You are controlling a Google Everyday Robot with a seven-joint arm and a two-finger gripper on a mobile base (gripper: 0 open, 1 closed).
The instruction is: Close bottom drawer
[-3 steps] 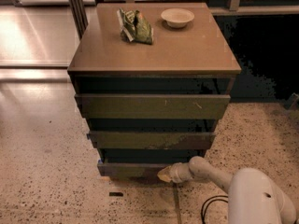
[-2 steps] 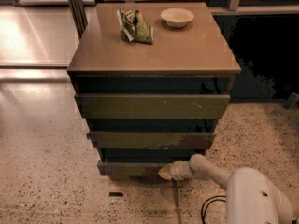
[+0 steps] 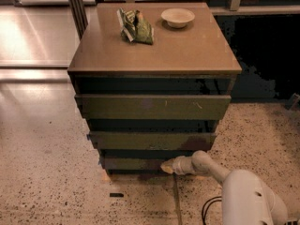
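Observation:
The brown cabinet (image 3: 154, 55) stands in the middle of the camera view with three drawer fronts stacked below its top. The bottom drawer (image 3: 133, 163) is the lowest, narrowest dark olive front, close to the floor and sticking out only a little. My gripper (image 3: 167, 167) reaches in low from the lower right on its white arm. Its pale tip rests against the right part of the bottom drawer's front. The middle drawer front (image 3: 152, 140) and the wide top drawer front (image 3: 152, 107) sit above it.
A green crumpled bag (image 3: 136, 26) and a white bowl (image 3: 177, 17) lie on the cabinet top. Speckled floor surrounds the cabinet. A shiny floor strip and a dark post (image 3: 75, 6) are at the back left. A dark area lies to the right.
The bottom drawer front has slid further in under the middle drawer, with my gripper following against it.

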